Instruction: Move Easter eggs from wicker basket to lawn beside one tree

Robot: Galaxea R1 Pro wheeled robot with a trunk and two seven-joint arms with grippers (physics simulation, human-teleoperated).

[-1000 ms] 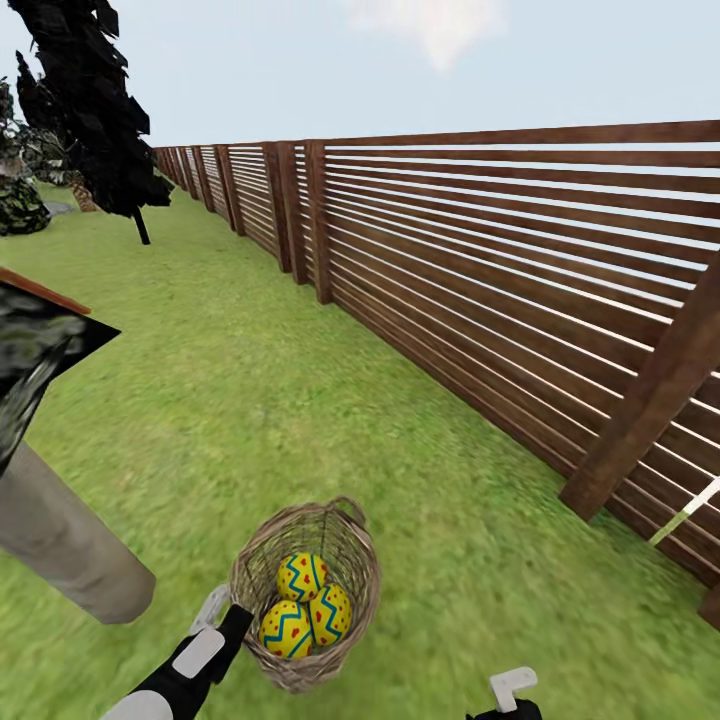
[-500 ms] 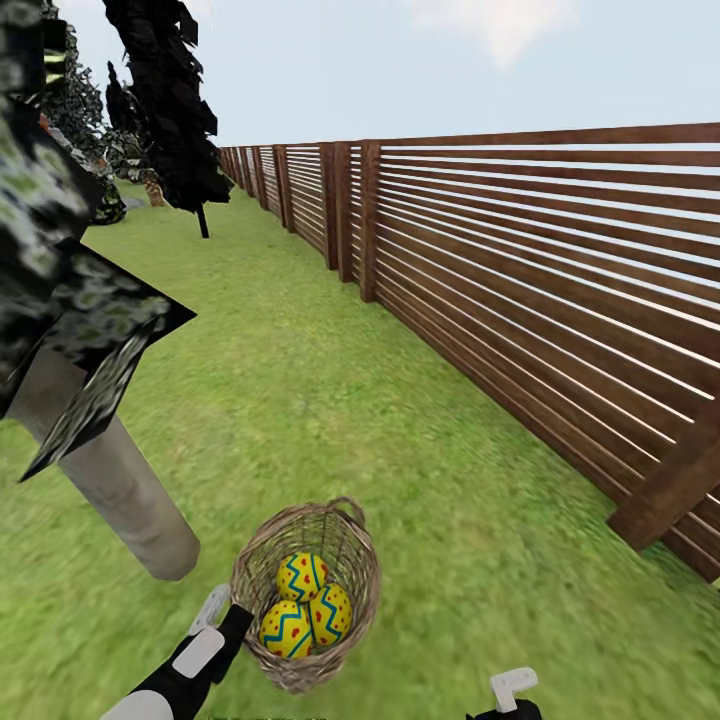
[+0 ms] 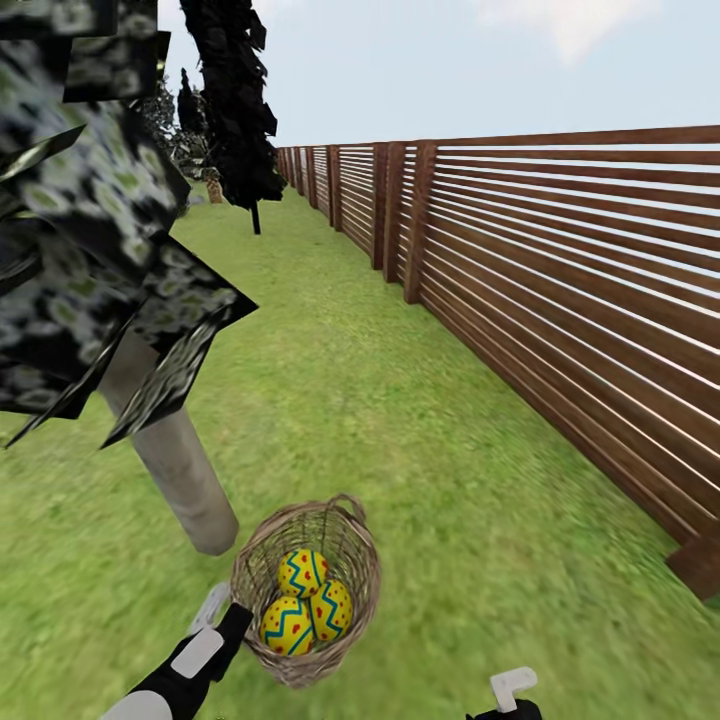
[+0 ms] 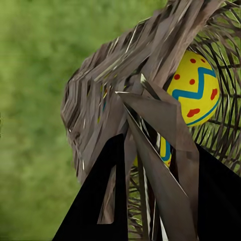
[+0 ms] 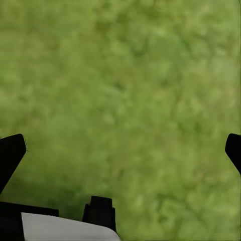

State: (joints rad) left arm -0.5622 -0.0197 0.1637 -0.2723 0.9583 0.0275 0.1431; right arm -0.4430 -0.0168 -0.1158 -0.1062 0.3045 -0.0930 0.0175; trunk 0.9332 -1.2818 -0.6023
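The tan wicker basket (image 3: 305, 590) hangs just above the lawn (image 3: 400, 430), low in the head view. My left gripper (image 3: 232, 618) is shut on the basket's near-left rim. Three yellow Easter eggs with blue zigzags lie inside: one (image 3: 302, 572) at the back, one (image 3: 331, 607) at the right and one (image 3: 286, 625) in front. In the left wrist view my dark fingers (image 4: 108, 201) clamp the woven wall (image 4: 100, 110), and one egg (image 4: 196, 90) shows behind it. The pale-trunked tree (image 3: 175, 460) stands just left of the basket. My right gripper (image 5: 120, 145) is open over bare grass.
A brown slat fence (image 3: 560, 290) runs along the right side into the distance. The tree's dark speckled foliage (image 3: 90, 250) hangs over the upper left. A dark thin-trunked tree (image 3: 240, 100) stands farther back. Open grass lies between tree and fence.
The whole view has swung left, so the camera moved: the pale trunk and foliage now sit nearer the basket and the fence lies further right. Basket, eggs and grippers keep their places in the picture.
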